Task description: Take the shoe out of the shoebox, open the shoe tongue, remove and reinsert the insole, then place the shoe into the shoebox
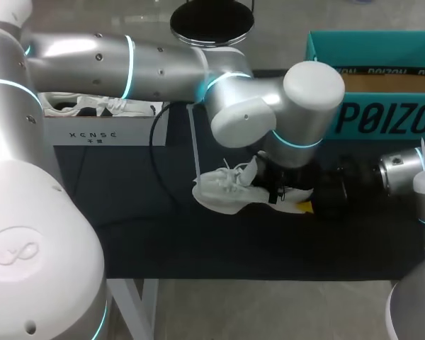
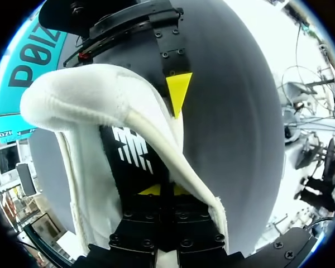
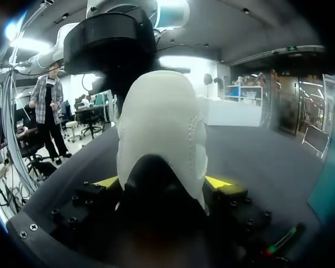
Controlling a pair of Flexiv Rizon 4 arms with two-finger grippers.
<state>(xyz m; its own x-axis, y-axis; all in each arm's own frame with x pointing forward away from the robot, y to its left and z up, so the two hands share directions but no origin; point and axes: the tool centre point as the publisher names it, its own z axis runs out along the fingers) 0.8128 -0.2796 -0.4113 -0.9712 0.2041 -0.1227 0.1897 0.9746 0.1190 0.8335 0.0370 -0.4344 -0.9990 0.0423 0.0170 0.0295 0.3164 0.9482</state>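
Note:
A white shoe [image 1: 227, 188] stands upright on the dark mat in the middle of the table. My left arm reaches across from the left. Its gripper [image 2: 161, 190] is inside the shoe's [image 2: 89, 95] opening, tips close together on the black insole [image 2: 131, 151] with the white logo. My right gripper [image 3: 162, 181] comes in from the right and clamps the shoe's heel [image 3: 162, 123], one yellow tip on each side. One of its fingertips [image 2: 177, 92] shows beyond the shoe in the left wrist view. The teal shoebox [image 1: 382, 78] stands open at the back right.
A white box [image 1: 103, 131] with another white shoe in it stands at the back left. A black round object [image 1: 212, 21] sits at the far edge. A black cable [image 1: 159, 163] runs over the mat left of the shoe.

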